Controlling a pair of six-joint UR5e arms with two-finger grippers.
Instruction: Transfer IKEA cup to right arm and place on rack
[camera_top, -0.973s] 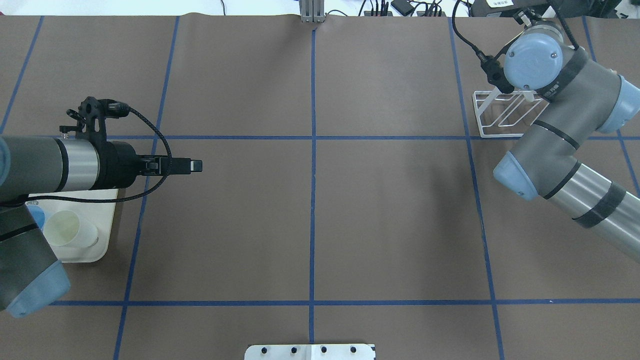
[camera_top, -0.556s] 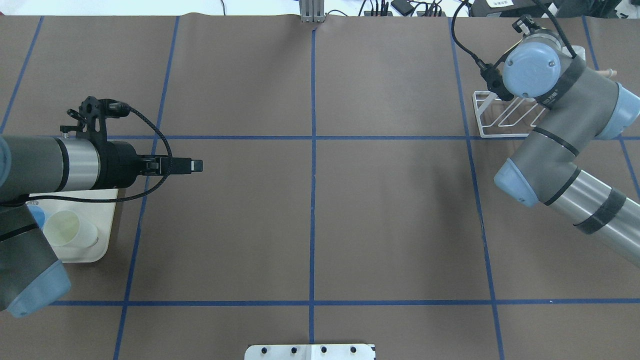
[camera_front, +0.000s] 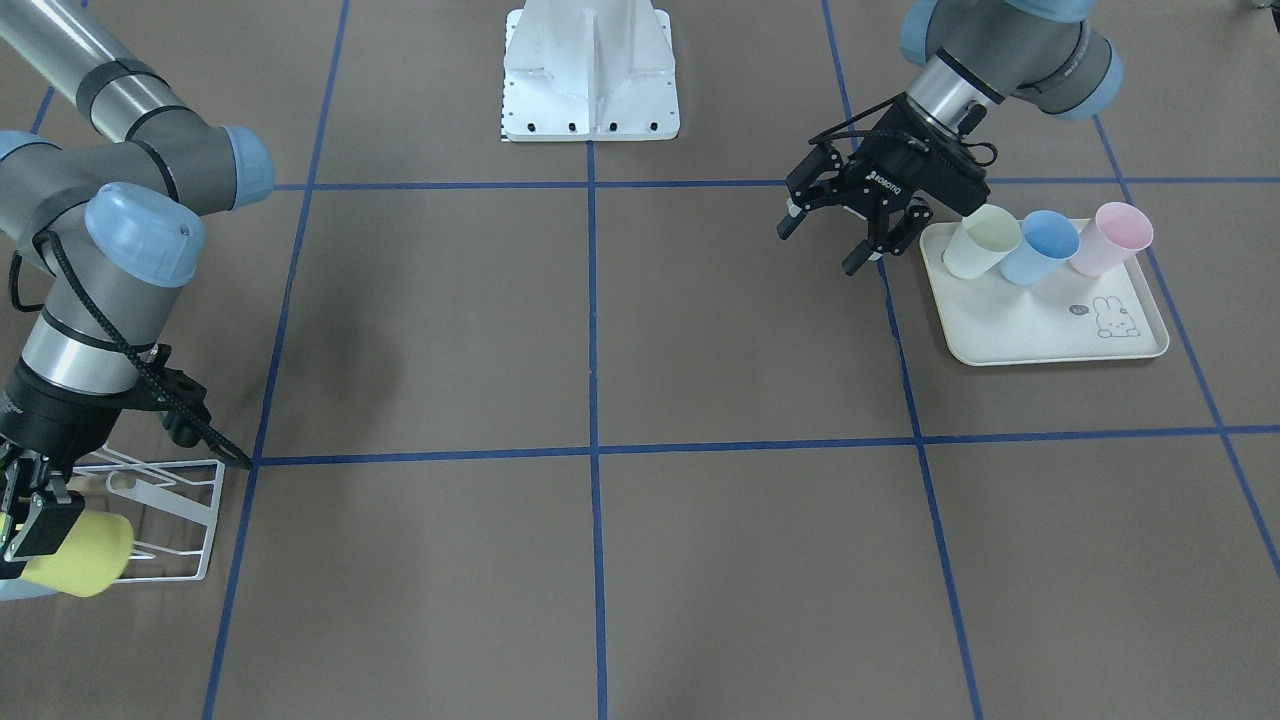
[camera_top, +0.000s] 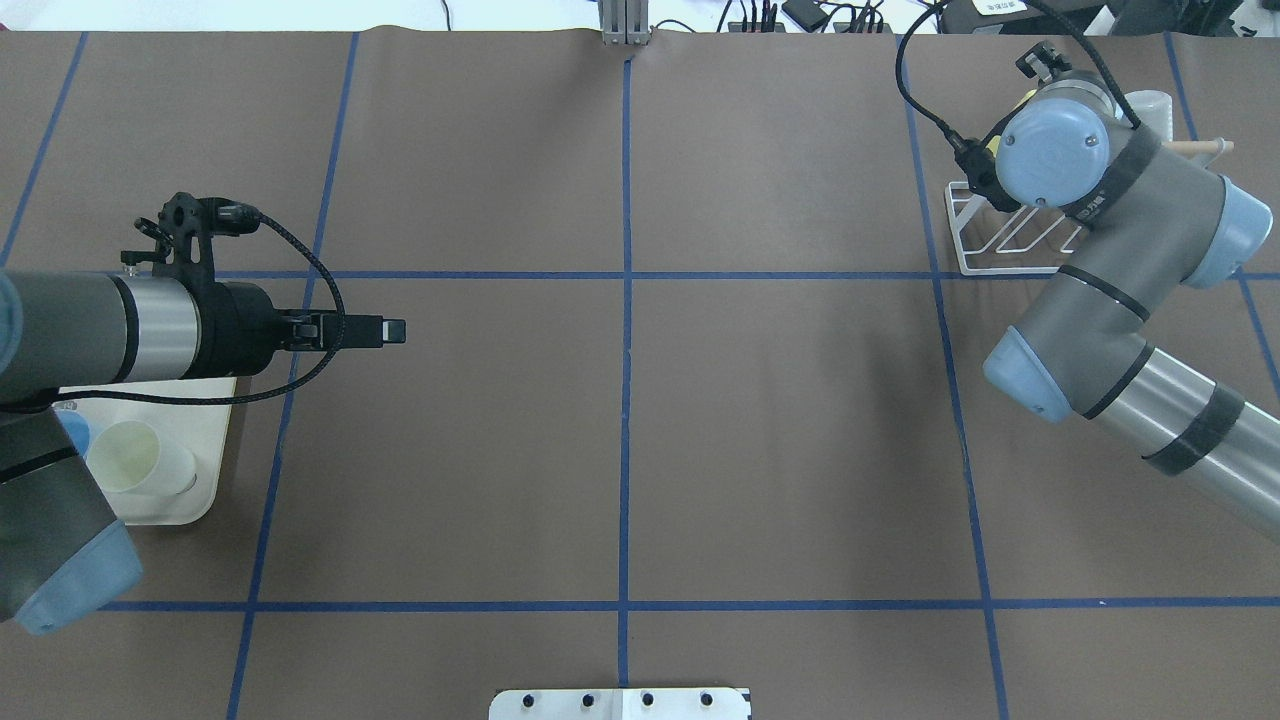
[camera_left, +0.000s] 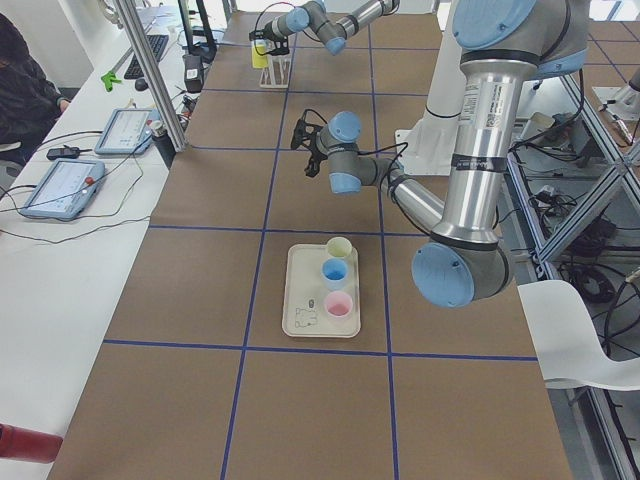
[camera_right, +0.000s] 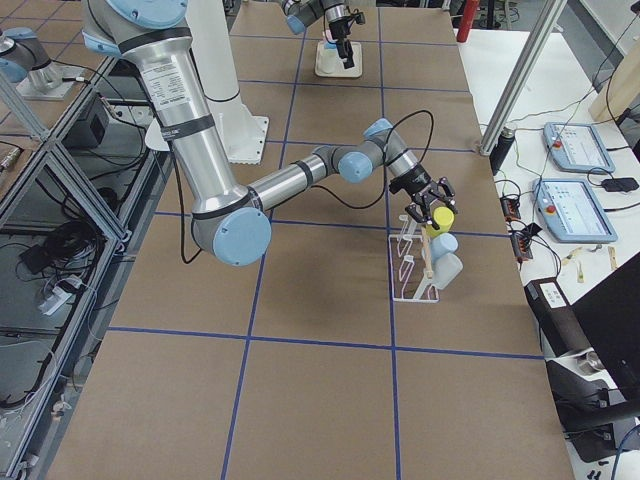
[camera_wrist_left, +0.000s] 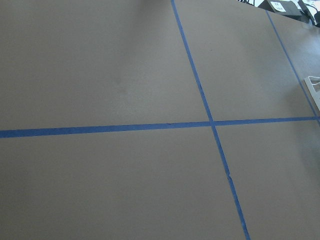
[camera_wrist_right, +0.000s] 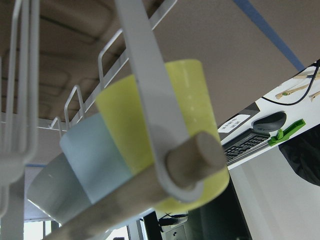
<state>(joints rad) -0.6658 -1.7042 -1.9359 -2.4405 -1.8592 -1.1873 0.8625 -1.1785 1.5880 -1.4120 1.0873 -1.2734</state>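
The yellow IKEA cup (camera_front: 85, 565) hangs at the end of the white wire rack (camera_front: 190, 500), in a row with a pale blue cup (camera_right: 443, 243) and a white one (camera_right: 446, 268). In the right wrist view the yellow cup (camera_wrist_right: 195, 100) sits behind a rack wire (camera_wrist_right: 145, 75) and the wooden dowel (camera_wrist_right: 190, 155), and no finger touches it. The right arm's gripper (camera_right: 430, 203) is around the cup with its fingers spread, open. My left gripper (camera_front: 818, 248) is open and empty beside the tray.
A cream rabbit-print tray (camera_front: 1050, 340) near the left arm holds a pale yellow cup (camera_front: 980, 248), a blue cup (camera_front: 1040, 248) and a pink cup (camera_front: 1105, 238). The robot's white base plate (camera_front: 590, 90) is at the table's robot-side edge. Tablets (camera_right: 572, 150) lie on a desk beyond the rack.
The right arm's wrist has shifted slightly over the rack, uncovering the dowel's end and a sliver of the yellow cup. The left arm has not moved.
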